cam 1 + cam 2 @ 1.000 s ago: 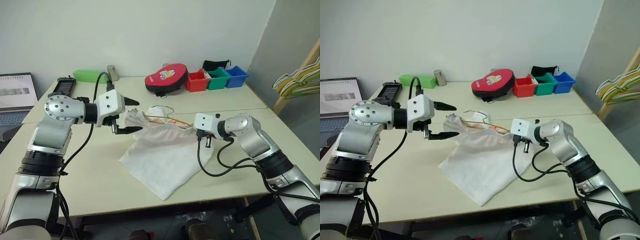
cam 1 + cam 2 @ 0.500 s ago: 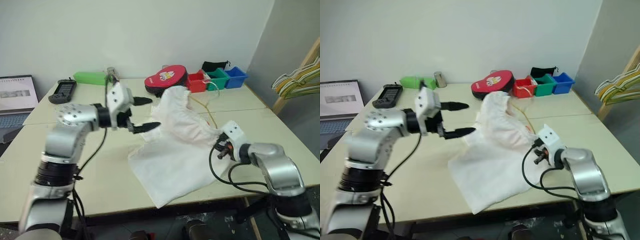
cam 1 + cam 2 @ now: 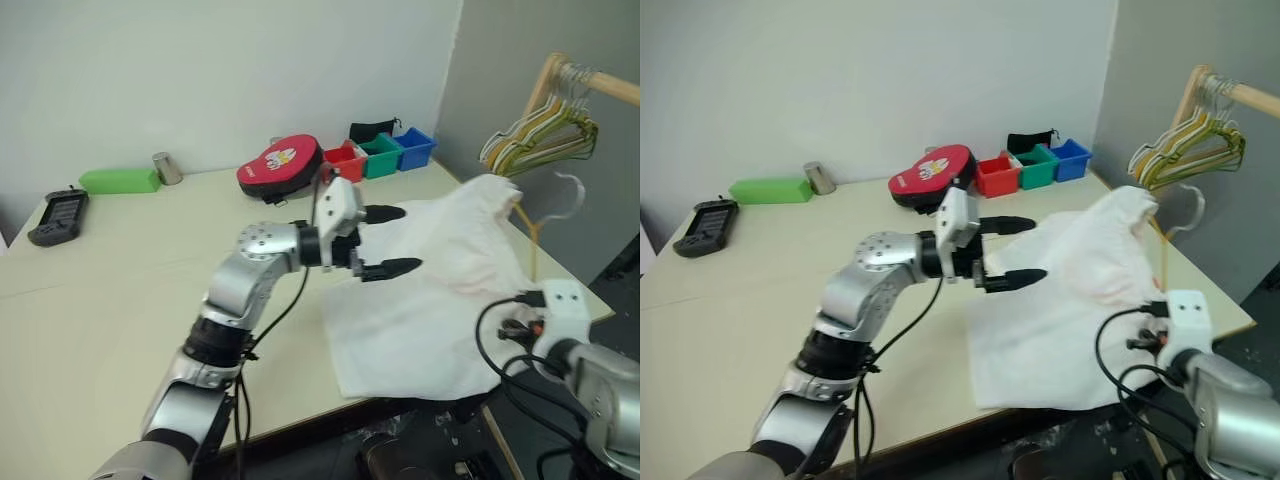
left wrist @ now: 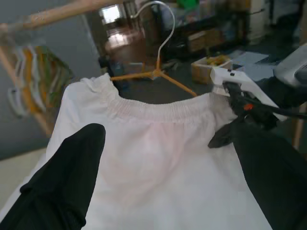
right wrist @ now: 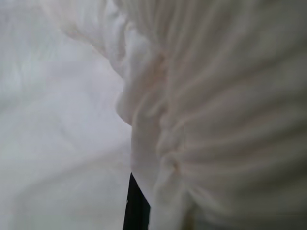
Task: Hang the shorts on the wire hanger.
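The large white thin-fabric shorts [image 3: 1080, 290] drape off the table [image 3: 760, 300] at four o'clock, waistband threaded on the thin yellow wire hanger [image 4: 158, 74]. The right claw [image 3: 1160, 335] stays clamped on the fabric; the left claw [image 3: 1005, 250] gapes wide and pinches nothing while the right one carries the shorts off to the right.

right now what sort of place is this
Probably an indoor lab or workroom set up for laundry practice: a plain table, a wooden rail hung with striped hangers, and small coloured bins by a bare wall.
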Controlling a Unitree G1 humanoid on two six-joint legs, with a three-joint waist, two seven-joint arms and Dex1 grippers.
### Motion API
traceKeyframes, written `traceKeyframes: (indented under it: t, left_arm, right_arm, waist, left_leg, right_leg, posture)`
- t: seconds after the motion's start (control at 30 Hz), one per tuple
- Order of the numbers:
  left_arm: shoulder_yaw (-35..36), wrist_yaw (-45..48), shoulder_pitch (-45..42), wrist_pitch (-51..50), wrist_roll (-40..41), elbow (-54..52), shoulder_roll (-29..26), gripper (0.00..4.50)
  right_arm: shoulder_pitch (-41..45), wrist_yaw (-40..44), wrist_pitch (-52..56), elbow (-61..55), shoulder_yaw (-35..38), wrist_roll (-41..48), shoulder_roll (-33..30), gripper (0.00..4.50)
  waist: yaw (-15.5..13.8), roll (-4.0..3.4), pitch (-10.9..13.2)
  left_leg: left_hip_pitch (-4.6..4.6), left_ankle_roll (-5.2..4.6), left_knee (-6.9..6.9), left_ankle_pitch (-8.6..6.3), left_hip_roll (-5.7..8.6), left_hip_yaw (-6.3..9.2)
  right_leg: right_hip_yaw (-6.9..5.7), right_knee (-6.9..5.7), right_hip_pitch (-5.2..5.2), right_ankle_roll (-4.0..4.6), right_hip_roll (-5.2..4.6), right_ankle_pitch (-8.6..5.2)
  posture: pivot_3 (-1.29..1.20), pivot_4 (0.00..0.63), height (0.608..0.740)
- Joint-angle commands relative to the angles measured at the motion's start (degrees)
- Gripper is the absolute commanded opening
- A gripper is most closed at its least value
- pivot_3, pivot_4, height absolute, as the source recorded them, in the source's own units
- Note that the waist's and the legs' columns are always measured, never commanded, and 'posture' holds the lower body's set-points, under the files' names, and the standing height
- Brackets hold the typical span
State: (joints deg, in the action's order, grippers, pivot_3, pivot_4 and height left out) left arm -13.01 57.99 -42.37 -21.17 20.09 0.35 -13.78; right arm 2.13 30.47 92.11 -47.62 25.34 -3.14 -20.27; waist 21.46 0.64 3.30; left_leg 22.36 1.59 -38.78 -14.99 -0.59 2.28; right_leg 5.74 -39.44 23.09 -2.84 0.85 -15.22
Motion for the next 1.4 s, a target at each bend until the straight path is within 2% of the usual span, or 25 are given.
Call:
traceKeyframes:
  t: [0.03,0.1,0.2,0.3,0.5,0.67,0.77,0.9,1.27,1.33,1.37,1.4]
  left_arm:
    - [-0.3,-0.2,-3.2,3.5,-0.5,3.0,2.7,4.49]
    - [-1.2,-0.4,-4.8,5.9,-1.3,5.8,5.4,4.49]
    - [-1.5,-1.2,-7.2,8.8,-2.3,9.9,9.2,4.49]
    - [-1.8,-2.2,-9.7,11.9,-3.4,13.8,13.2,4.49]
    - [-1.4,-3.4,-12.9,14.7,-4.2,17.7,17.5,4.49]
    - [-1.3,-4.4,-14.3,14.8,-4.1,18.1,19.4,4.49]
    - [-1.4,-4.6,-13.8,14.2,-4.1,16.8,19.5,4.49]
    - [-1.5,-4.7,-13.5,13.8,-4.3,16.4,19.2,4.49]
    - [-1.4,-5.2,-13.2,14.7,-4.3,16.6,19.1,4.49]
    - [-1.5,-5.4,-13.0,14.7,-4.3,16.4,19.2,4.5]
    - [-1.5,-5.5,-12.9,14.7,-4.2,16.3,19.3,4.5]
    - [-1.6,-5.6,-12.9,14.8,-4.3,16.3,19.4,4.5]
  right_arm:
    - [0.1,-0.4,0.4,-0.4,6.1,0.7,-3.5,0.0]
    - [1.5,-1.5,0.4,2.9,9.5,0.0,-5.9,0.0]
    - [4.5,-2.4,0.4,7.7,11.9,0.1,-10.7,0.0]
    - [8.6,-3.2,0.4,13.9,13.4,0.5,-16.2,0.0]
    - [14.1,-4.8,0.4,23.0,13.9,1.1,-22.6,0.0]
    - [20.4,-6.1,-0.4,33.1,13.0,1.8,-28.9,0.0]
    - [21.9,-6.9,-2.4,36.9,12.8,2.3,-30.9,0.0]
    - [23.4,-7.5,-2.6,39.8,13.1,3.2,-32.1,0.0]
    - [28.8,-10.4,0.4,43.8,19.0,5.8,-27.2,0.0]
    - [27.8,-10.8,0.4,43.0,18.5,6.1,-27.5,0.55]
    - [27.4,-10.9,0.4,42.8,18.2,6.2,-27.6,0.59]
    - [27.4,-11.5,0.4,42.9,18.5,6.1,-27.6,0.98]
  waist:
    - [2.1,-0.1,-0.1]
    - [4.3,-0.14,-0.1]
    - [6.3,-0.1,-0.1]
    - [8.2,-0.07,-0.1]
    - [9.9,0.29,0.2]
    - [10.3,0.26,0.2]
    - [10.5,0.33,0.3]
    - [10.6,0.3,0.3]
    - [10.3,0.29,0.3]
    - [10.2,0.29,0.3]
    - [10.2,0.29,0.3]
    - [10.2,0.29,0.3]
  left_leg:
    - [0.01,0.0,0.05,0.0,0.01,-0.02]
    - [-0.01,-0.02,0.15,-0.02,0.0,-0.02]
    - [-0.74,0.0,0.82,-0.03,0.08,-0.08]
    - [-0.79,-0.01,0.97,-0.1,0.11,-0.13]
    - [-0.87,-0.04,1.06,-0.14,0.08,-0.1]
    - [-1.01,-0.03,1.11,-0.17,0.15,-0.3]
    - [-1.76,-0.03,1.76,-0.17,0.13,-0.35]
    - [-1.81,-0.01,1.89,-0.17,0.14,-0.47]
    - [-1.77,0.0,1.86,-0.18,0.59,-0.84]
    - [-1.73,0.0,1.86,-0.18,0.73,-0.84]
    - [-1.72,0.0,1.86,-0.18,0.79,-0.84]
    - [-1.7,0.0,1.85,-0.18,0.83,-0.84]
  right_leg:
    - [0.01,0.08,-0.01,-0.01,-0.02,0.0]
    - [0.0,0.28,-0.1,-0.01,-0.01,0.0]
    - [0.02,0.8,-0.93,-0.13,-0.12,-0.11]
    - [0.04,0.88,-0.97,-0.12,-0.15,-0.23]
    - [-0.01,0.9,-1.01,-0.04,-0.13,-0.35]
    - [0.16,0.92,-1.09,-0.07,-0.21,-0.41]
    - [0.21,1.45,-1.75,-0.01,-0.19,-0.45]
    - [0.37,1.61,-1.82,0.0,-0.18,-0.47]
    - [1.38,1.7,-1.83,-0.38,-0.19,-0.52]
    - [1.49,1.71,-1.83,-0.5,-0.27,-0.55]
    - [1.5,1.71,-1.83,-0.58,-0.32,-0.54]
    - [1.5,1.74,-1.85,-0.62,-0.38,-0.53]
  posture:
    - [-0.49,0.0,0.74]
    - [-0.5,0.0,0.74]
    - [-0.5,0.0,0.74]
    - [-0.51,0.0,0.74]
    - [-0.51,0.0,0.74]
    - [-0.49,0.001,0.74]
    - [-0.49,0.004,0.74]
    - [-0.48,0.004,0.74]
    - [-0.46,0.0,0.74]
    - [-0.46,0.0,0.74]
    - [-0.46,0.0,0.74]
    - [-0.46,0.0,0.74]
